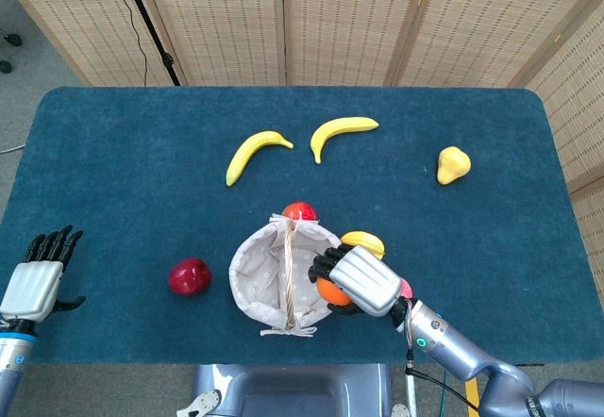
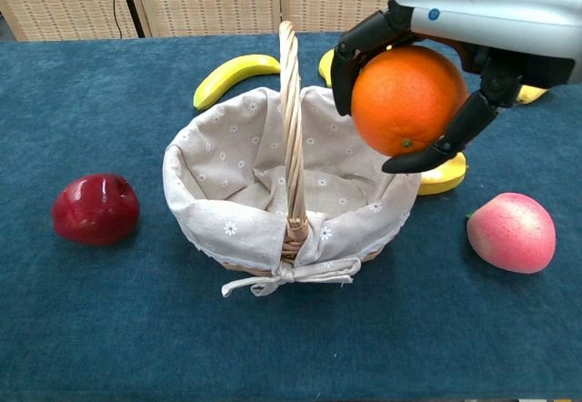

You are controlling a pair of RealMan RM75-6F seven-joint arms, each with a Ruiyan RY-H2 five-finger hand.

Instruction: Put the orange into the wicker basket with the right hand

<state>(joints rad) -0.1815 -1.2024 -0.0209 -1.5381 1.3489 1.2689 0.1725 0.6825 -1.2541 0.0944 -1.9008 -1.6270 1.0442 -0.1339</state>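
Two hands show here. The right hand (image 2: 427, 75) grips the round orange (image 2: 408, 99) from above, dark fingers (image 2: 356, 45) curled down one side and the thumb hooked under the other, so the fruit is held clear of the worktop. In the chest view the orange hangs over the right side of the oval wicker basket with the pale flower-print cloth lining (image 2: 218, 211), above the rim and not touching the lining. In the head view the orange (image 1: 330, 290) shows in large part beside the hand (image 1: 357, 280), right at the basket's (image 1: 247, 271) right edge. The basket's upright woven handle (image 2: 289, 102) stands to the left of the fruit.

The left hand (image 1: 38, 280) rests at the near left corner of the dark blue worktop (image 1: 123, 172), fingers spread and nothing in it.

Just right of the basket lies a yellow star-shaped fruit (image 2: 446, 173), partly hidden behind the hand, and nearer the camera a pink peach (image 2: 510, 231). A dark red apple (image 2: 95, 207) sits to the basket's left. A small red fruit (image 1: 299, 211) lies just behind the basket. Two yellow bananas (image 1: 255, 151) (image 1: 340, 132) lie further back, and a yellow pear (image 1: 452, 164) sits well apart to the right.
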